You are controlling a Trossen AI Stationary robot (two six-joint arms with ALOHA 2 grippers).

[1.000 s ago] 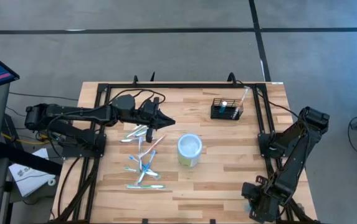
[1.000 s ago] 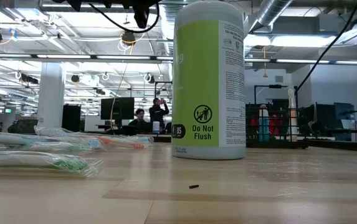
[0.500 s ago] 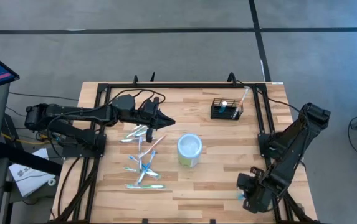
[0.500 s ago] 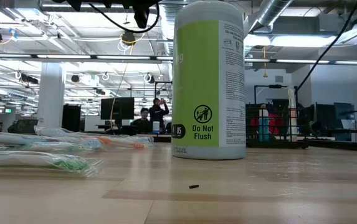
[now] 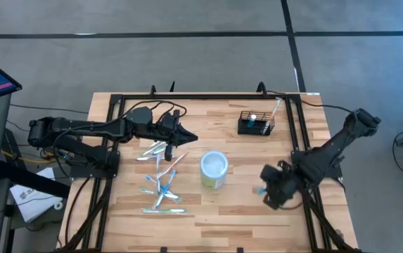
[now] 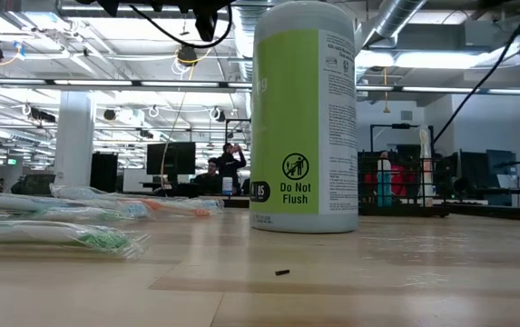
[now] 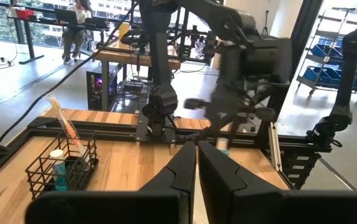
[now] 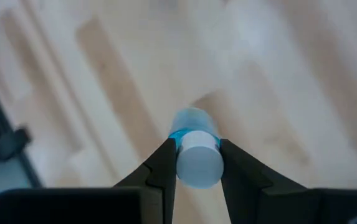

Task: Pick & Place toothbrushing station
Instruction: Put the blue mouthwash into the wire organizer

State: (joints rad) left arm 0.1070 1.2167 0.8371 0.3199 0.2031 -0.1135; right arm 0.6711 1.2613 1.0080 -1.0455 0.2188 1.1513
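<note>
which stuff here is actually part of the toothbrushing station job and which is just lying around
Part of the job:
- black wire basket, the station
- small blue-and-white tube held in the right gripper
- wrapped toothbrushes under the left gripper

Lying about:
- white-and-green wipes canister mid-table
- small dark speck on the wood

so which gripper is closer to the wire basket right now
Roughly equal; the right looks slightly nearer. The left gripper sits to the wire basket's left, past the cup; the right gripper is nearer the front edge.
</note>
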